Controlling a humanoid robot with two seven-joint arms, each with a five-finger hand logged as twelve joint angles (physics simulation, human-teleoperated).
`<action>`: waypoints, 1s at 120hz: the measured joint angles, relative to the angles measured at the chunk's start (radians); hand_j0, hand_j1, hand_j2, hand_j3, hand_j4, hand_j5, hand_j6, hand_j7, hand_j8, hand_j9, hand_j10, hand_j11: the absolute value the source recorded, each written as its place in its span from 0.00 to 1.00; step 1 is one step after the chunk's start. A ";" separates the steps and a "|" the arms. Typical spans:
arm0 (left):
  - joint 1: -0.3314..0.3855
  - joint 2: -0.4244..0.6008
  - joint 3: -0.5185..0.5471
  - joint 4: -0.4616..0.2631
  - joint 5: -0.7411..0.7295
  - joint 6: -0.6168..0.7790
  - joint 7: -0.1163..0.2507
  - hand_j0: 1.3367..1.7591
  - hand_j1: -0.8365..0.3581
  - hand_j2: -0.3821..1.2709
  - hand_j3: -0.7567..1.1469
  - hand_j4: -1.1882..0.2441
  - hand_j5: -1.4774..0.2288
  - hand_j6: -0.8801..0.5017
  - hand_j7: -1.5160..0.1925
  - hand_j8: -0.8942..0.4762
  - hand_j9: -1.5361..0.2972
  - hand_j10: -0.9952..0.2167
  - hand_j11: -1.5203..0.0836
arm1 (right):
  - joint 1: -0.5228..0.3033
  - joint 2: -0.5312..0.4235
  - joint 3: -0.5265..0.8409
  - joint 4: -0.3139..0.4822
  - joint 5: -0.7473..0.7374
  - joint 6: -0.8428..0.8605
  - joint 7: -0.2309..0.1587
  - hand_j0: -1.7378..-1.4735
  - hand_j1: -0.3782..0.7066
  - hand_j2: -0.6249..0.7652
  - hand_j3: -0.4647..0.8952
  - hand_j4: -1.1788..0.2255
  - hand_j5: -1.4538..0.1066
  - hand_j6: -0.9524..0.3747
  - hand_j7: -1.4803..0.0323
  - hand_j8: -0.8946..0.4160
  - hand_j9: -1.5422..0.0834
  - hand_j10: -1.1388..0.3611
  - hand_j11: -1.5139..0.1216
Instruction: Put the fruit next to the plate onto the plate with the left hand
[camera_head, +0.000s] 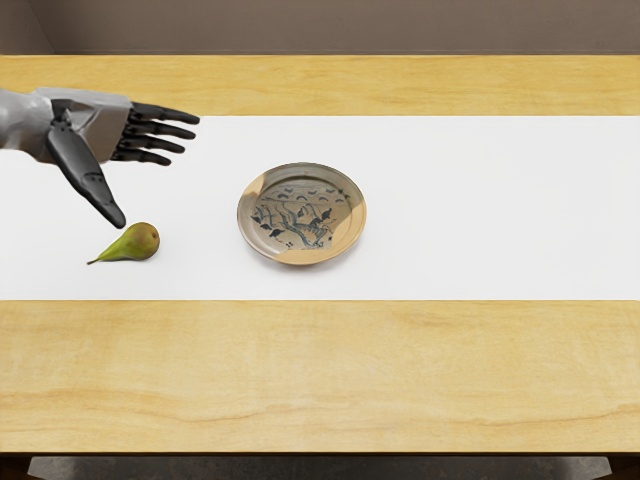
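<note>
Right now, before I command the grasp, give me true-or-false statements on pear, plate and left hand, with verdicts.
The pear lies on the plate. False: it lies on the white runner, left of the plate, apart from it.
The left hand holds nothing, fingers spread. True.
The plate carries no fruit. True.
The pear's stem points toward the plate. False: it points away, toward the picture's left.

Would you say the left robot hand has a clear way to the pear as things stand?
Probably yes: the left robot hand is open close by the pear, thumb pointing down towards it, with nothing between them. The plate sits well apart from both.
</note>
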 joint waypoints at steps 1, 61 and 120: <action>0.000 0.001 0.000 0.000 0.000 0.000 0.000 0.76 0.96 0.23 0.40 0.81 0.84 0.61 0.86 0.63 0.82 0.79 0.92 | 0.001 0.000 0.000 0.002 0.000 0.000 0.000 0.30 0.05 0.45 0.34 0.83 0.92 0.71 0.96 0.67 0.94 0.75 0.91; -0.001 0.075 0.017 -0.014 0.343 0.072 0.001 0.76 0.96 0.23 0.40 0.81 0.84 0.61 0.86 0.63 0.82 0.79 0.92 | -0.032 0.000 -0.007 0.007 0.003 0.000 0.000 0.30 0.05 0.45 0.34 0.83 0.92 0.71 0.96 0.67 0.94 0.75 0.91; 0.014 -0.030 0.291 -0.120 0.565 0.622 -0.014 0.76 0.95 0.24 0.40 0.79 0.83 0.60 0.85 0.61 0.80 0.78 0.91 | -0.034 0.000 -0.007 0.007 0.003 0.000 0.000 0.30 0.05 0.45 0.34 0.83 0.92 0.71 0.96 0.67 0.94 0.75 0.91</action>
